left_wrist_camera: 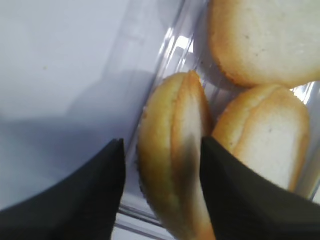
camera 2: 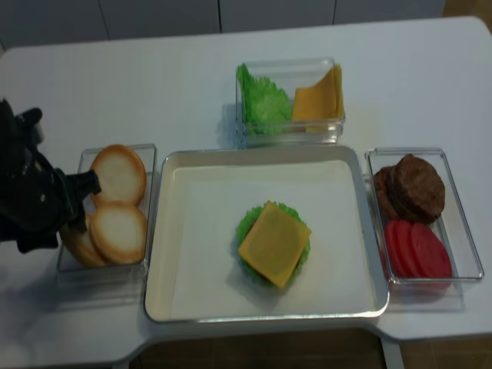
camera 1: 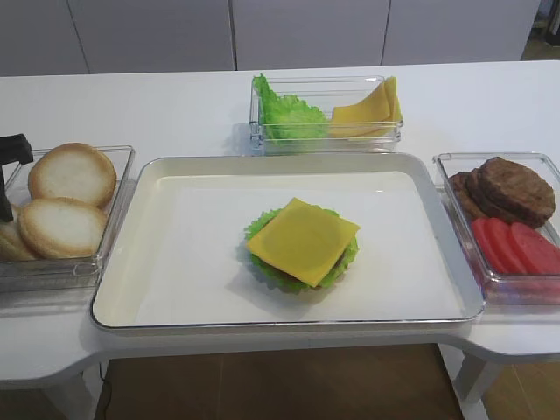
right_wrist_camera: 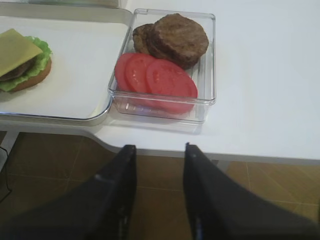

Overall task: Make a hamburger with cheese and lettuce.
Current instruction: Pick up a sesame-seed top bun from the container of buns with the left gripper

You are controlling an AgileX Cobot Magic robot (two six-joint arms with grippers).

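On the tray (camera 1: 175,289), the hamburger (camera 1: 302,245) sits topless: cheese (camera 1: 303,239) over lettuce (camera 1: 262,267). Left end effector (left_wrist_camera: 160,150) straddles an upright bun half (left_wrist_camera: 172,155); right end effector (right_wrist_camera: 159,152) hangs parted and empty beyond the tabletop (right_wrist_camera: 270,90) edge

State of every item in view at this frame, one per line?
hamburger: unfinished, no top bun
cheese: flat, topmost on the stack
lettuce: rim showing under the patty
left tool: straddling an on-edge bun half in its bin
right tool: open, empty, off the table edge
tray: holds only the stack
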